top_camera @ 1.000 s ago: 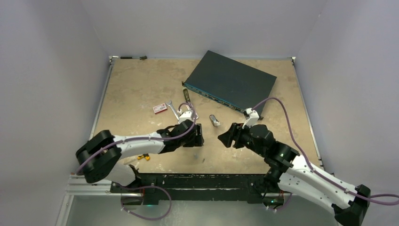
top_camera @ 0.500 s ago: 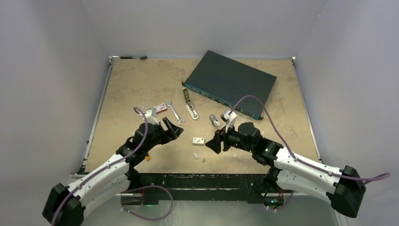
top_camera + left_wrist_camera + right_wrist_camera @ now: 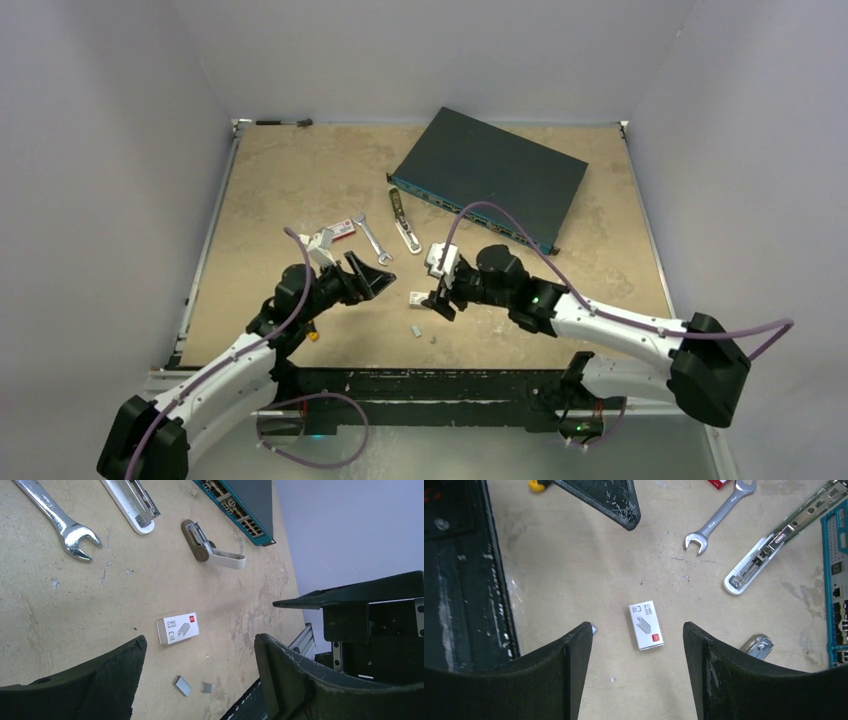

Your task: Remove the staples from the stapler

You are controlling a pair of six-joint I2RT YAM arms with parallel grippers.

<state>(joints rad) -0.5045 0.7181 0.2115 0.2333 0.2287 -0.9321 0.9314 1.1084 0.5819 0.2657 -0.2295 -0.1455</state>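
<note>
Top external view: the stapler (image 3: pixel 405 230) lies opened out on the table (image 3: pixel 280 180), between the wrench (image 3: pixel 371 237) and the front edge of the dark network switch (image 3: pixel 490 170) — neither arm touches it. The left gripper (image 3: pixel 372 274) hovers near the wrench and the red-and-white box (image 3: pixel 341 230), with its jaws spread wide and nothing between them. The right gripper (image 3: pixel 436 303) hangs just above the small white box (image 3: pixel 420 298), its jaws also wide apart and empty. In the right wrist view that box lies on the table in the gap between the two fingers (image 3: pixel 549 680). Two staples (image 3: pixel 182 685) — small grey pieces — lie loose on the table, just nearer the arm bases than the white box and well apart from the stapler. A stubby grey piece (image 3: pixel 210 550) rests near the stapler's pale end, on the switch side.
</note>
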